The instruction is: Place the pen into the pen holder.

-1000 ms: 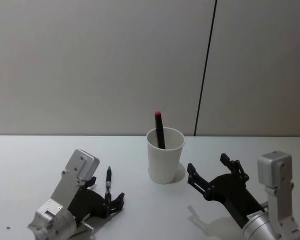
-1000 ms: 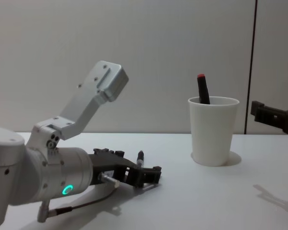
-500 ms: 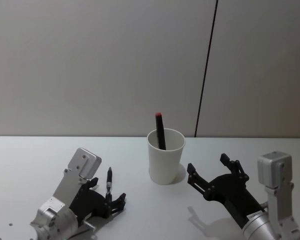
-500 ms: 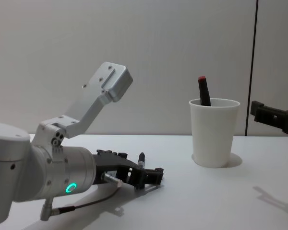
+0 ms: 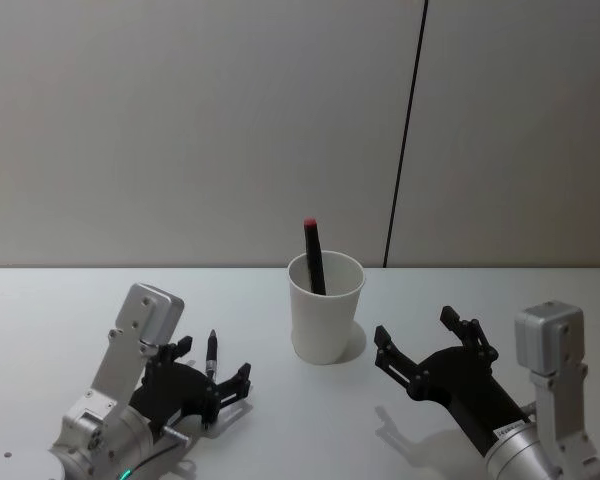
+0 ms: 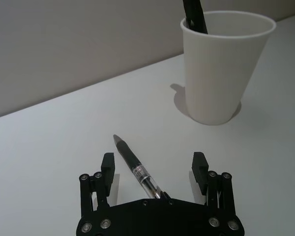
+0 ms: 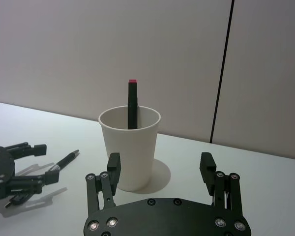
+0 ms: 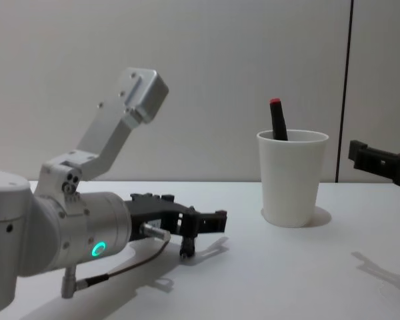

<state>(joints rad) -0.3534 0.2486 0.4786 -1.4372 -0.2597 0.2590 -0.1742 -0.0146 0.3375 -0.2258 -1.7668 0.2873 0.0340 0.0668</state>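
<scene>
The white counter (image 5: 300,420) fills the lower part of the head view. The task is at its very start: nothing has been lifted yet.

At the lower left of the head view the left arm lies low over the counter. Its left claw (image 5: 213,362) is spread wide and points toward the middle of the frame. The claw holds nothing, and in the left wrist view both fingers stand clear of what lies between them.

At the lower right the right claw (image 5: 414,325) is equally wide open and empty. It hangs near the cup without touching it and looks parked rather than at work.

The pen holder (image 5: 325,315), a plain white paper cup, stands upright at the centre of the head view, well apart from the left claw. A black marker with a red end (image 5: 311,255) already leans inside it, its tip rising above the rim.

The pen (image 6: 135,164), slim and dark with a clear barrel, lies flat on the counter in the lower middle of the left wrist view. It sits between the left claw's fingers with its point toward the back wall and its rear end under the claw's body.

So the claw is lined up around the pen, and that is all that is done. Closing on the pen, lifting it, carrying it across to the cup and dropping it in beside the marker are all left to do.
</scene>
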